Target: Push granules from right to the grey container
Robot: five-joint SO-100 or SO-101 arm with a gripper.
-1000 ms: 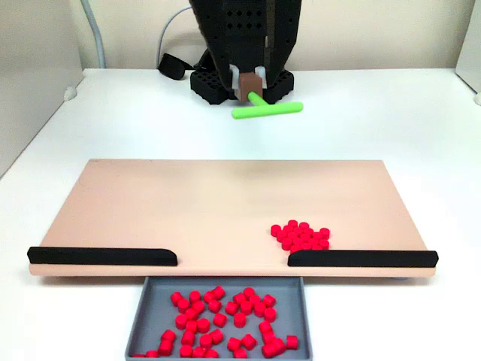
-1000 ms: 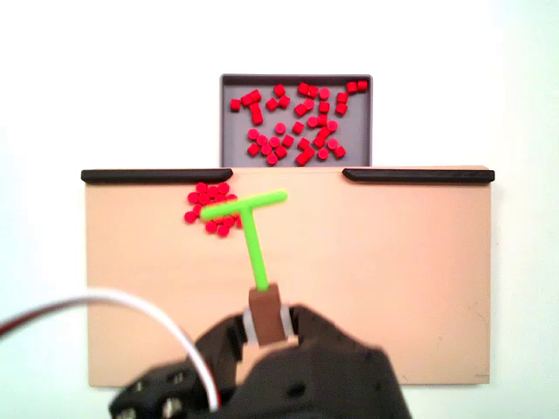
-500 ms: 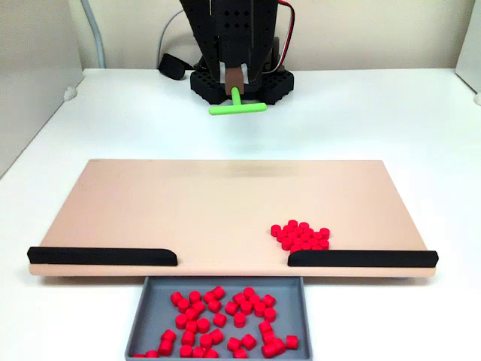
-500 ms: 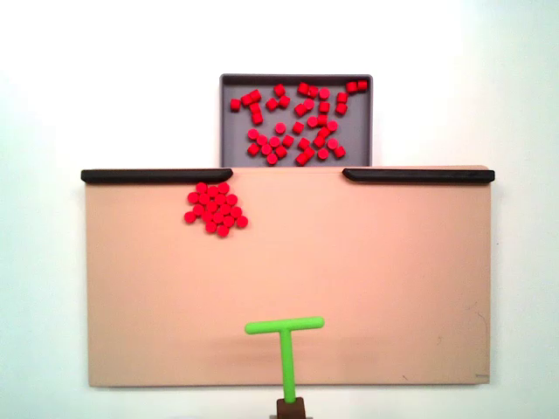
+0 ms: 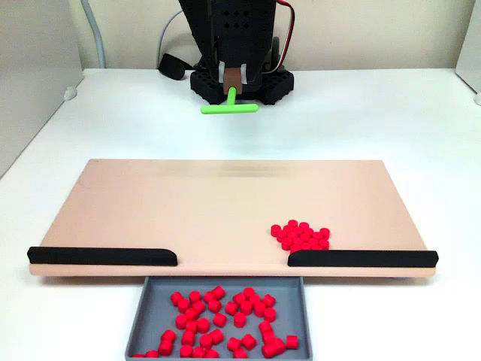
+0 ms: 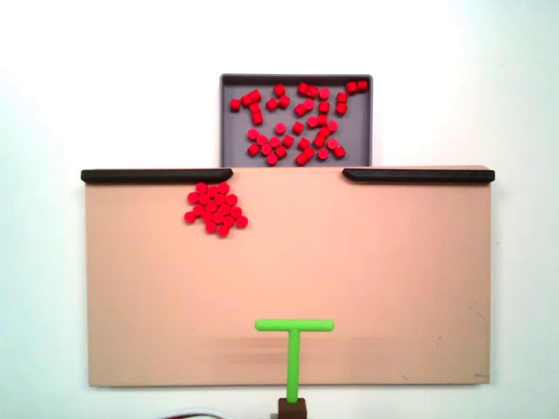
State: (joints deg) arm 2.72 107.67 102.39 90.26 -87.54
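A pile of red granules (image 5: 302, 236) lies on the tan board (image 5: 188, 203), against the inner end of the right black rail (image 5: 362, 259). From above, the same pile of granules (image 6: 215, 208) sits left of the gap, below the left rail (image 6: 155, 175). The grey container (image 5: 159, 297) stands beyond the gap and holds many more pellets; seen from above, the container (image 6: 234, 144) is at the top. My gripper (image 5: 234, 77) is shut on the brown handle of the green T-shaped pusher (image 5: 229, 104). The pusher (image 6: 294, 349) hovers over the board's edge nearest the arm, far from the pile.
The arm's black base (image 5: 239, 84) stands on the white table behind the board. A second black rail (image 5: 103, 256) lines the board's front left edge, leaving a gap in front of the tray. A grey wall panel (image 5: 34, 83) stands at the left.
The pusher has pulled back from above the pile to the board's arm-side edge, then shifted slightly sideways. The granule pile has not moved.
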